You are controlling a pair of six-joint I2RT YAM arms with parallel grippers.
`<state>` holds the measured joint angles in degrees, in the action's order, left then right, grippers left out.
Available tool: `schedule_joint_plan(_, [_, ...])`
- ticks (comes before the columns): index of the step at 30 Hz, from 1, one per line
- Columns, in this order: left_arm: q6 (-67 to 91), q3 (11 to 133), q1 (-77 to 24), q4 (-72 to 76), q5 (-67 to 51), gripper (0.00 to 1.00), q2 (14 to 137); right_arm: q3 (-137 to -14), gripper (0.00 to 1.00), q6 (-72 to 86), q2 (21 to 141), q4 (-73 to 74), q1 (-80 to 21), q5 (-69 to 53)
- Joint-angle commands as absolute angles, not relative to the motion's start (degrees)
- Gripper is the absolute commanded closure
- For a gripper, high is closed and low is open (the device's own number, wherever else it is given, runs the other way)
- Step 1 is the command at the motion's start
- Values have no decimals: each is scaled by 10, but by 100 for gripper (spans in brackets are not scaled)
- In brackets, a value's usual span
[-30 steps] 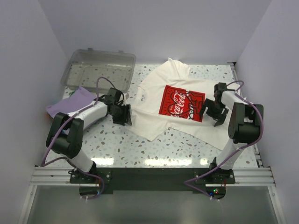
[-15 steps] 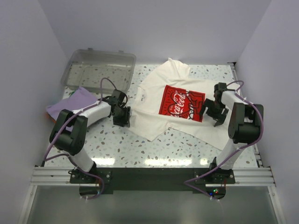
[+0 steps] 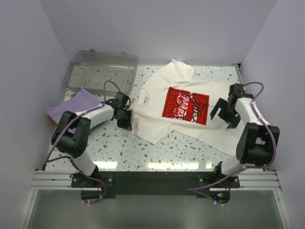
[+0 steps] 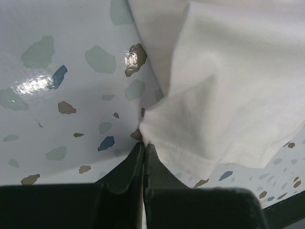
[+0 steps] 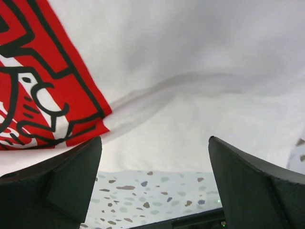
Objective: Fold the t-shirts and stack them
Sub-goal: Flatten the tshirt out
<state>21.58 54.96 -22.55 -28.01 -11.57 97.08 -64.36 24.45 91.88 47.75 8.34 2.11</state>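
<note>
My left gripper (image 4: 143, 145) has just closed, and it seems to pinch the cream t-shirt (image 3: 155, 121) by the hem right at its tips. My right gripper (image 5: 155, 143) has swung outward, jaws wide, with the shirt beneath it. I judge the fold can begin.

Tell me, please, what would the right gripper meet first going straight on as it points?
Probably the cream t-shirt, plain cloth beside the red print; the open right gripper hangs above it, depth unclear.
</note>
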Motion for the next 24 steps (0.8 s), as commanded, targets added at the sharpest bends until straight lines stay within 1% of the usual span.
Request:
schedule_joint_plan(1, [200,550,-228,-282,-123,100,983,-609,3,232,860,525,118,54])
schedule_joint_plan(4, [199,562,-228,-282,-129,100,986,-567,2,230,822,550,149,87])
schedule_joint_plan(7, [201,574,-228,-280,-141,100,990,-521,2,242,777,565,210,98])
schedule_joint_plan(9, [202,580,-228,-279,-152,100,991,-529,2,254,753,572,217,118])
schedule_joint_plan(10, [202,582,-228,-279,-156,100,991,-532,2,256,752,577,237,120])
schedule_joint_plan(11, [203,584,-228,-280,-163,100,990,-533,5,258,760,578,249,105])
schedule_joint_plan(14, [199,591,-228,-287,-168,100,984,-525,9,256,784,590,302,75])
schedule_joint_plan(19, [199,592,-228,-302,-173,100,966,-515,9,286,790,601,346,48])
schedule_joint_plan(24, [200,593,-227,-307,-178,100,959,-498,9,334,791,603,353,52])
